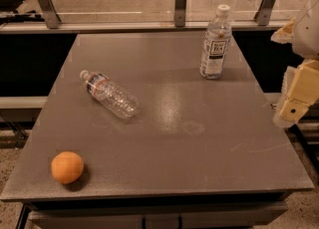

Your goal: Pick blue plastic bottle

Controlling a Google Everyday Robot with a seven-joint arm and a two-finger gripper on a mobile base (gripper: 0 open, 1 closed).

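Standing well clear of right-edge jaws, blue plastic bottle (216, 44)

Dim, warm overhead light puts a pale glare on the table (164, 173), a soft shadow under the orange (67, 167), and brightens the gripper (293, 107) at the right edge.

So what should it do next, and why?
Probably move the claw toward the blue bottle. The claw hangs beyond the right edge of the table, well apart from the bottle, which stands upright near the far right corner.
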